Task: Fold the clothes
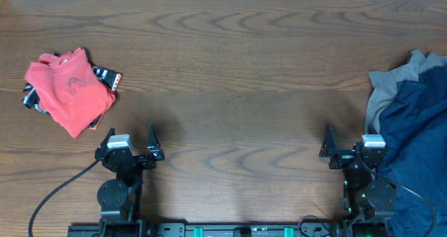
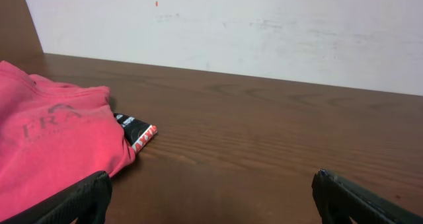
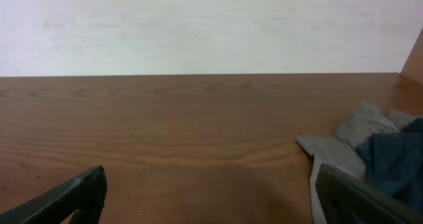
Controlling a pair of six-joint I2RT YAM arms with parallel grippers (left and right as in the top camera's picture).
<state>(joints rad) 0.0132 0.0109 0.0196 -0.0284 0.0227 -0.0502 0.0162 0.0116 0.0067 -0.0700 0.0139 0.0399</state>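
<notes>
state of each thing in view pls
red shirt, folded, lying on the dark garment
dark garment, mostly covered by the red shirt
grey garment, crumpled, not folded
blue garment, crumpled, partly over the grey garment
left gripper, open, empty
right gripper, open, empty

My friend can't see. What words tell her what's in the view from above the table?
A brown wooden table from above: a bunched coral-red shirt lies over a dark printed garment at left, and a grey garment and navy-blue clothes are heaped at the right edge. At the near edge, the left claw and right claw are both open and empty.
</notes>
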